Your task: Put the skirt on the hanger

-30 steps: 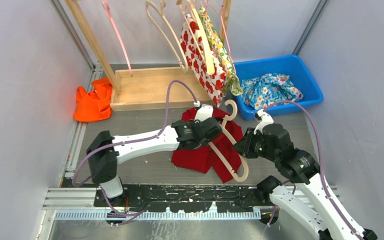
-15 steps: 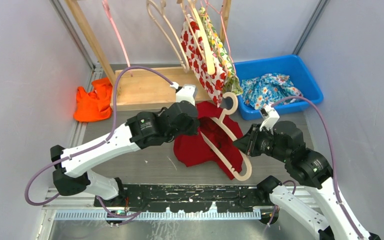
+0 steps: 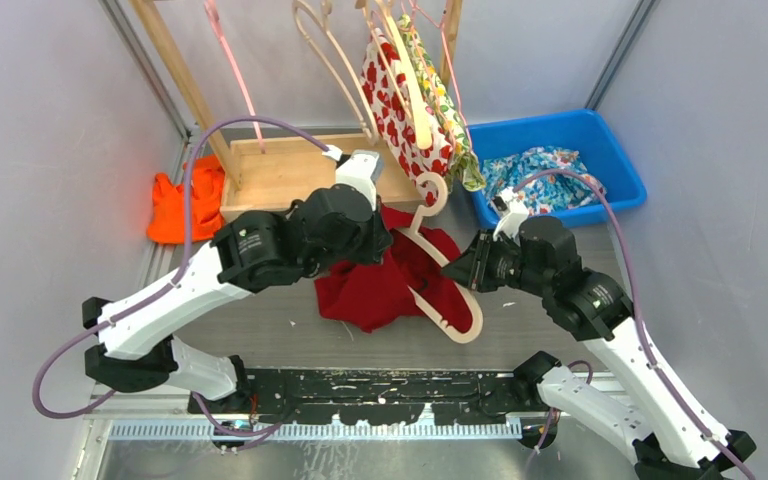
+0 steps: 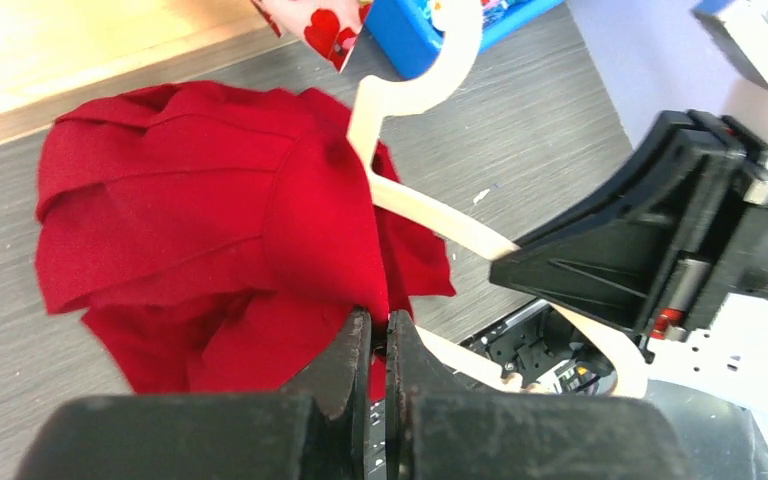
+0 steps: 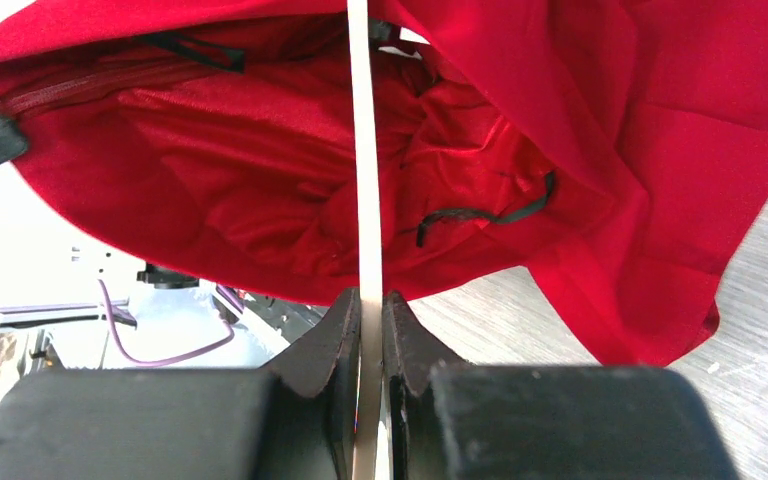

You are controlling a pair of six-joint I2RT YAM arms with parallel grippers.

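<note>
Found at rear right of surface (image 3: 260, 330): blue bin (image 3: 560, 119), holding crumpled floral fabric (image 3: 550, 178). Red skirt (image 3: 365, 290) bunched mid-surface, draped around wooden hanger (image 4: 430, 213). Hanger's long axis diagonal, hook toward rear rack (image 3: 290, 175), lower end toward near right. Left gripper (image 4: 378, 345) clenched on skirt fabric beside hanger arm. Right gripper (image 5: 370, 320) clamped on hanger's thin bar.

My left arm (image 3: 172, 293) and right arm (image 3: 650, 380): white link shells, round black joint housings. A mauve cable (image 3: 250, 121) arcs off each wrist. My fingers (image 4: 345, 360): matte black plastic, dusty, scuffed, tapering to blunt tips.
</note>
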